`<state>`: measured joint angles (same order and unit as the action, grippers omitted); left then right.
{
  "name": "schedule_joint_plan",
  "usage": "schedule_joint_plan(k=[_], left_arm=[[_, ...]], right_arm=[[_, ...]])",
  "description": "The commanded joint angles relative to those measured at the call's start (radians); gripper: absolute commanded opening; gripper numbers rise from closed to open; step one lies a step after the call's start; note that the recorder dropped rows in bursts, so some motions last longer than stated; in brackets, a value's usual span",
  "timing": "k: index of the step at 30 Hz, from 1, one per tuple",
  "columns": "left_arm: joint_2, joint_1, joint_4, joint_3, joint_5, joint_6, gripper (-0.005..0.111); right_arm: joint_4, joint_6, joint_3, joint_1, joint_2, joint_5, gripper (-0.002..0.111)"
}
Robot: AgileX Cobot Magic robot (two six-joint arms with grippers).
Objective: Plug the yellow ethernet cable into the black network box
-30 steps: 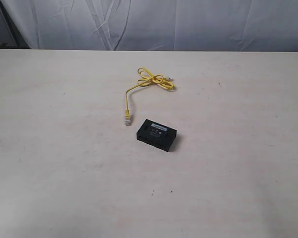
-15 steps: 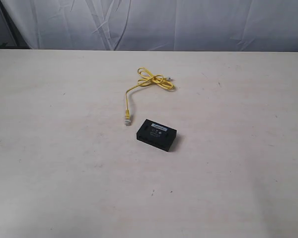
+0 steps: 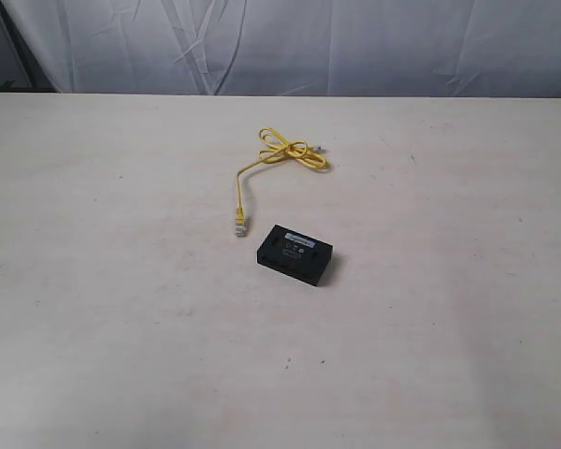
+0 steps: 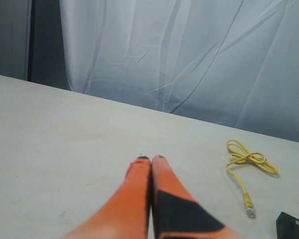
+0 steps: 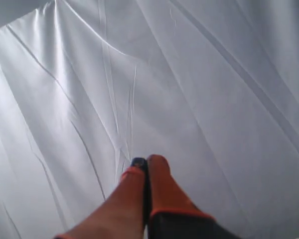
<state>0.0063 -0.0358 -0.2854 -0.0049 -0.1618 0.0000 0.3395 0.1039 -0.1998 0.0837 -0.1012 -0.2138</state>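
With our left claw (image 4: 150, 158) and right claw (image 5: 145, 161) both closed and empty, the yellow ethernet cable (image 3: 290, 152) lies unplugged just beside the black network box (image 3: 294, 254), so we judge grasping its plug comes next.

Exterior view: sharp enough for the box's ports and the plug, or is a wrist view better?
Exterior view: even light, no glare, but the box shows its ports only as dark smudges and the plug is tiny. Left wrist view: plug larger, box cut off at the edge, left gripper blurred. Right wrist view: only curtain behind the right gripper.
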Motion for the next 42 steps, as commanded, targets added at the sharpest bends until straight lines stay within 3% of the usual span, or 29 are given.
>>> schedule_joint_plan(k=[1, 8, 11, 16, 21, 25, 42], left_arm=[[-0.006, 0.004, -0.021, 0.005, 0.03, 0.0, 0.0], [-0.006, 0.004, -0.02, 0.005, 0.028, 0.0, 0.0], [-0.006, 0.004, -0.02, 0.005, 0.028, 0.0, 0.0], [-0.006, 0.004, -0.022, 0.005, 0.028, 0.0, 0.0], [-0.006, 0.004, -0.037, 0.005, 0.028, 0.0, 0.0], [-0.006, 0.004, -0.037, 0.005, 0.028, 0.0, 0.0], [-0.006, 0.004, -0.006, 0.005, 0.028, 0.0, 0.0]], right_arm=[[-0.172, -0.001, -0.143, -0.002, -0.197, 0.097, -0.001], [-0.381, -0.009, -0.431, -0.002, -0.552, 0.392, -0.001], [-0.39, -0.104, -0.535, -0.002, -0.68, 0.52, -0.001], [-0.275, -0.316, -0.71, -0.002, -0.869, 0.754, -0.001], [0.003, -0.641, -0.854, -0.002, -1.087, 0.965, -0.001], [0.161, -0.753, -0.935, 0.008, -1.232, 1.042, -0.001], [0.13, -0.81, -1.353, 0.266, -1.8, 1.18, -0.001]])
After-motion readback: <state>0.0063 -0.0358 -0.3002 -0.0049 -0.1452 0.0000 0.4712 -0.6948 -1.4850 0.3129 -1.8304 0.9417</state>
